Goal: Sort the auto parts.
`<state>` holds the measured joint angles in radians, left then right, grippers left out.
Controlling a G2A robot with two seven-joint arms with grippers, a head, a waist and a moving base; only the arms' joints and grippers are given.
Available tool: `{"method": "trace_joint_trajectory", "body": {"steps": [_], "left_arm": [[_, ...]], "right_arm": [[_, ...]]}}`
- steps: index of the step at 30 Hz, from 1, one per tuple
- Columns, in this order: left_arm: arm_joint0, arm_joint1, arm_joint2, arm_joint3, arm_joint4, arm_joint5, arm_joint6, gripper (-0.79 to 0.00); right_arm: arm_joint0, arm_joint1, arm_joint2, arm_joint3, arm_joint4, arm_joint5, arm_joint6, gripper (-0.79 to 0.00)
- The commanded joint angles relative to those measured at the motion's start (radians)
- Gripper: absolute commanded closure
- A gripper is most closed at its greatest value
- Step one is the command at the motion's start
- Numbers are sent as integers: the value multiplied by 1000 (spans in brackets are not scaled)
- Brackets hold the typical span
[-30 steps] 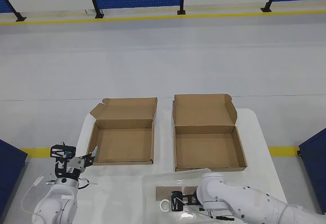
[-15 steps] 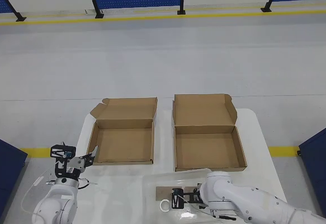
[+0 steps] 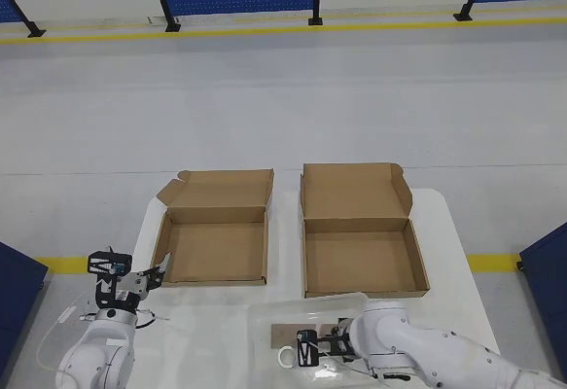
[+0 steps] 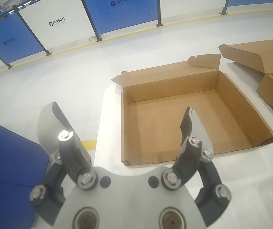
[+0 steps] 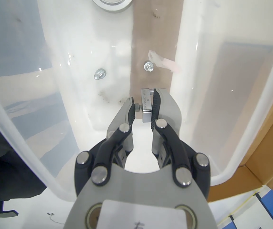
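Metal block clenched in the right claw, inside the clear plastic bin.

Bin sits at the near edge of the bench, just near of the right cardboard box. Right claw's jaws closed on the block's two sides, a small stud on the block against one pad. Block is low in the bin; cannot tell whether it touches the floor. Beyond it, two small bolts lie apart on the bin floor. A silver ring lies farther off. A brown strip shows through the floor. Left claw hangs released, jaws wide, at the bench's near-left corner, just beside the left cardboard box. Both boxes have lids folded back on the far side.
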<state>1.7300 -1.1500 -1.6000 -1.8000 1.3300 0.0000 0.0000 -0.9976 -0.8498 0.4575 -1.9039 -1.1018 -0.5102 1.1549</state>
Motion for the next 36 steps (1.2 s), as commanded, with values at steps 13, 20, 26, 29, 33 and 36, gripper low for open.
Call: {"method": "trace_joint_trajectory", "body": {"steps": [13, 20, 26, 29, 33, 36], "left_arm": [[0, 0, 0, 0, 0, 0, 0, -785], [0, 0, 0, 0, 0, 0, 0, -785], [0, 0, 0, 0, 0, 0, 0, -785], [0, 0, 0, 0, 0, 0, 0, -785], [0, 0, 0, 0, 0, 0, 0, -785], [0, 0, 0, 0, 0, 0, 0, -785]], "right_arm": [[41, -53, -45, 66, 81, 16, 171, -108], [60, -67, -73, 78, 85, 38, 192, -320], [75, -76, -95, 86, 80, 57, 212, -299], [79, -79, -104, 82, 75, 72, 227, -283], [83, -83, -114, 89, 74, 80, 235, -271], [87, -87, -120, 101, 79, 77, 232, -252]]}}
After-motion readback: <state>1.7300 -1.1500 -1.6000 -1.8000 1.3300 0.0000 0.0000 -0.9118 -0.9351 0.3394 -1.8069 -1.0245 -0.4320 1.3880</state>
